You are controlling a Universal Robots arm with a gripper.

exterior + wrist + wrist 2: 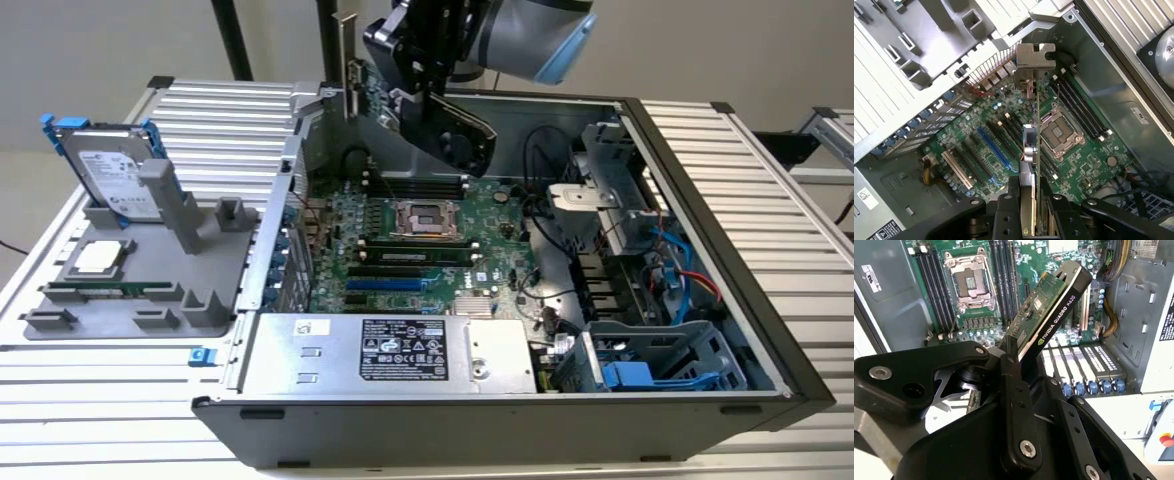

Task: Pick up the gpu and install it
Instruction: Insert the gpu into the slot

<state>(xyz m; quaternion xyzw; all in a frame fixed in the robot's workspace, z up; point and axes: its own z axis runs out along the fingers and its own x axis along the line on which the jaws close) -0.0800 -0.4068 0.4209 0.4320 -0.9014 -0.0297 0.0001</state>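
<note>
pick: judged done; gpu (458,135) is off the bench (107,420) and carried in the air
jaws: clamped around the middle of the gpu; the wrist views show opposite ends of the card sticking out beyond them
gpu position: above the open computer case (747,330), over the motherboard (400,250); hangs near the CPU socket (424,215); tilted in the exterior view, not level with the board
gpu orientation: green board face and black shroud edge in the second wrist view (1051,315); edge-on in the first wrist view (1031,140); silver bracket (1035,55) at the end toward the case's slotted wall
slots: blue expansion slot (990,149) and the dark ones beside it are bare; card is well apart from them
install: not done; card edge is seated in nothing; alignment and seating are judged as what's left
bench: hard drive (114,170) stands upright in the grey holder (134,300), well apart from the case
</note>
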